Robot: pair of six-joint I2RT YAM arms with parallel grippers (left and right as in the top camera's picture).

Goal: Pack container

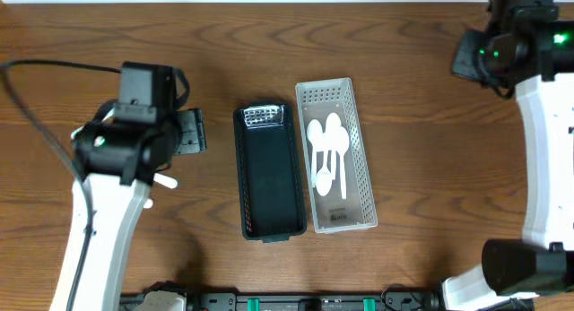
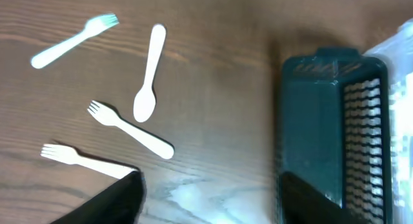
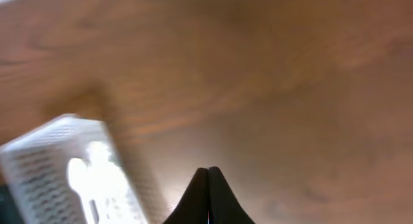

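A dark green slotted container (image 1: 268, 183) lies on the table next to a white slotted container (image 1: 336, 159) that holds several white spoons (image 1: 328, 154). In the left wrist view three white forks (image 2: 129, 126) and one white spoon (image 2: 148, 75) lie loose on the wood, left of the green container (image 2: 329, 121). My left gripper (image 2: 210, 198) is open and empty above bare wood between the cutlery and the green container. My right gripper (image 3: 208, 185) is shut and empty, high at the far right, with the white container (image 3: 71, 166) to its left.
The left arm (image 1: 126, 159) covers most of the loose cutlery in the overhead view; only a few white bits show. The right arm (image 1: 543, 132) runs down the right edge. Equipment lines the front edge of the table.
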